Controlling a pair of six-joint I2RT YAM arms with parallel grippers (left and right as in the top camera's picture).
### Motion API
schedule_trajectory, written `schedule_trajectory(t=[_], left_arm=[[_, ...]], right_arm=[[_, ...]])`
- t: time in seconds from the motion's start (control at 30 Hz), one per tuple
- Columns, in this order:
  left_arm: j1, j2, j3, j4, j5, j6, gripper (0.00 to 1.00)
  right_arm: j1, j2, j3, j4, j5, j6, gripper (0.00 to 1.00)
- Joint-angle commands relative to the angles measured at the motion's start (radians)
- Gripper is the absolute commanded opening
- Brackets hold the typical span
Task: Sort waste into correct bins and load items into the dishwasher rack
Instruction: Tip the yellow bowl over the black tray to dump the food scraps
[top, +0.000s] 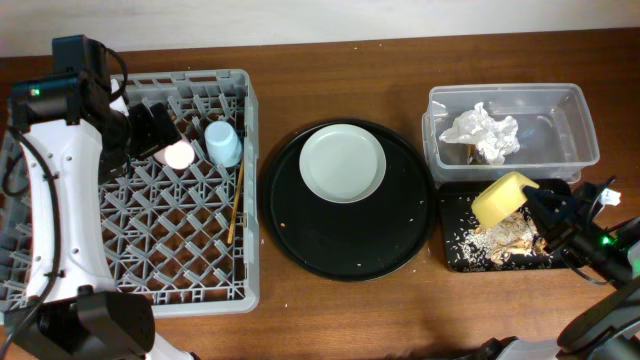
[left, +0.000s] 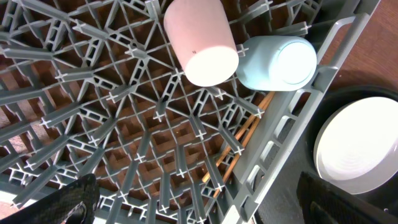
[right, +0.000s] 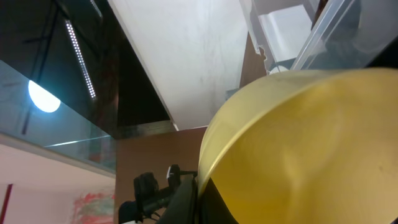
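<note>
Over on the left, the white left arm (top: 60, 190) reaches from the near edge out across the dishwasher rack (top: 160, 240), its wrist bent down over the far part of the lattice. The left end effector (top: 150, 130) hangs there with its fingers (left: 74, 199) spread wide, holding nothing. Just to its right the pink cup (top: 179, 154) and the blue cup (top: 223, 143) sit side by side among the pegs, not quite touching. The chopsticks (top: 236, 200) lie in the rack along its right wall.

In the middle of the tabletop (top: 300, 310), the plate (top: 343, 162) rests on the round black tray (top: 330, 235).

On the right, the arm comes in low from the near right corner. The right end effector (top: 535, 200) is clamped on the rim of the yellow bowl (top: 503, 198), which is tipped over the shallow black tray (top: 455, 210). Food scraps (top: 495, 238) are scattered in that tray below the bowl. Beyond it, the clear tub (top: 565, 120) holds the tissue wad (top: 482, 132).
</note>
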Motion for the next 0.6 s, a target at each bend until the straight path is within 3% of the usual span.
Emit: schedule_trajectory(t=[0.0,0.13,0.33,0.57], left_arm=[[0.003,-0.024,0.004,-0.002,0.011,-0.013,0.99],[0.003,-0.024,0.004,-0.001,0.011,-0.013,0.99],[0.003,-0.024,0.004,-0.001,0.011,-0.013,0.99],[0.003,-0.024,0.004,-0.001,0.011,-0.013,0.99]], right_arm=[[-0.002,0.003,-0.001,0.015,-0.031,-0.006,0.04],[-0.003,0.003,-0.001,0.111,-0.031,-0.012,0.04],[-0.002,-0.001,0.012,-0.005,-0.003,-0.010,0.04],[0.071,-0.084,0.284,-0.187,0.425,-0.021,0.04]])
